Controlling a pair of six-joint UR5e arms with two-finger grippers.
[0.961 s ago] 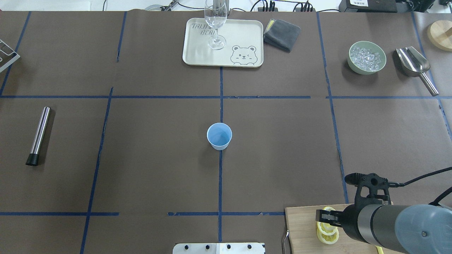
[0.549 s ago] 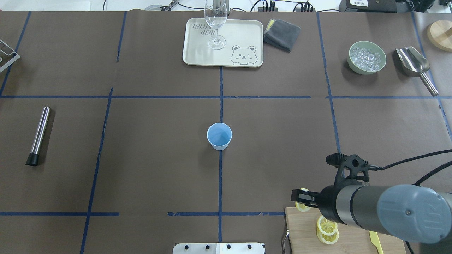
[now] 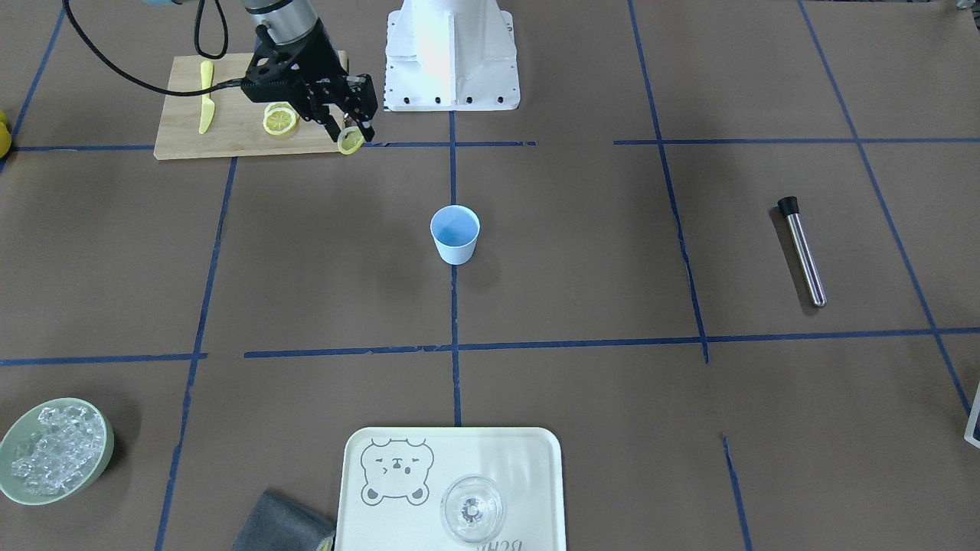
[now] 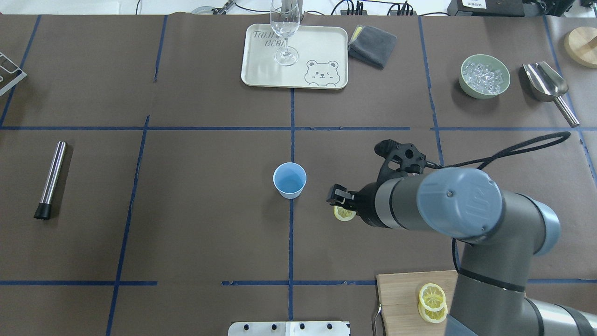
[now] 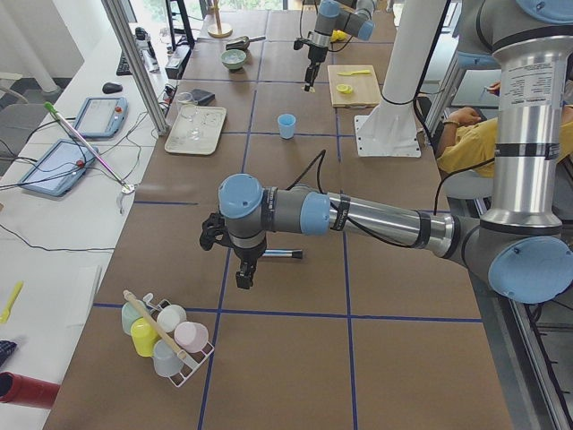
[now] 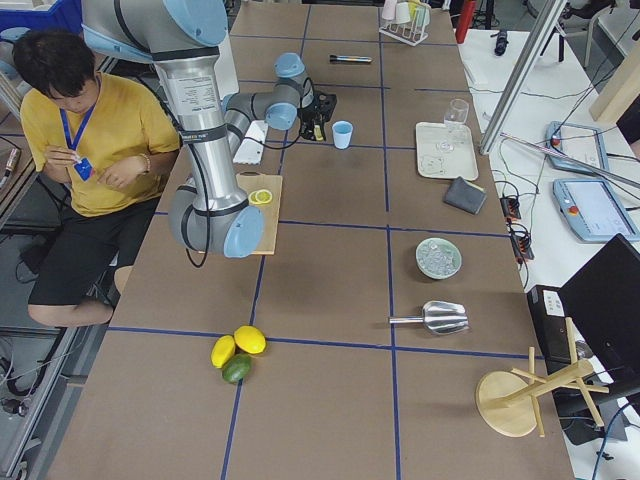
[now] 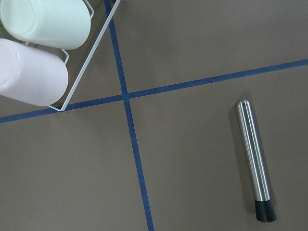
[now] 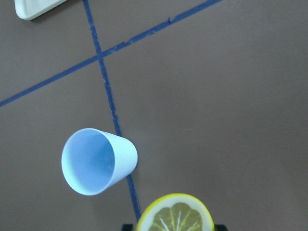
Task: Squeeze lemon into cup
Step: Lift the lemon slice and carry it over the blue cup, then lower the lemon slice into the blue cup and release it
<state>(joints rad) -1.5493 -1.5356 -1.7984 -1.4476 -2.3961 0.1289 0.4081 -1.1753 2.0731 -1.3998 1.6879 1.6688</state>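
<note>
One tabletop (image 4: 186, 233): brown paper gridded with blue tape; everything noted below is carried on it.
Right arm (image 4: 457, 205): reached out from the robot's right toward the centre, wrist turned down.
Left arm (image 5: 358, 215): stretched high over the left end of the tabletop, well apart from the work; only a steel rod (image 7: 254, 159) and a wire rack of cups are seen by its wrist camera.
Cutting board (image 4: 401, 298): at the near edge on the robot's right; two spare slices (image 4: 432, 298) are lying overlapped on it.
Cup (image 4: 289, 180): upright at the centre, set on a tape line; nothing is made out inside.
Right fingers (image 4: 339, 198): clenched on the lemon slice, which is pinched by its upper part and hangs below them.
Left fingers (image 5: 243, 273): shown only by the side camera; released or clenched cannot be told.
Lemon slice (image 4: 344, 213): held in the air on edge, near the cup on the robot's right, not over the mouth; in the wrist view the cup is seen ahead and to the left of it.
Step in hand: transport stage, as judged; no squeeze is begun.
Next move: a short shift leftward is called for until the slice is centred low over the mouth, then a harder clench so juice is dropped inside.
</note>
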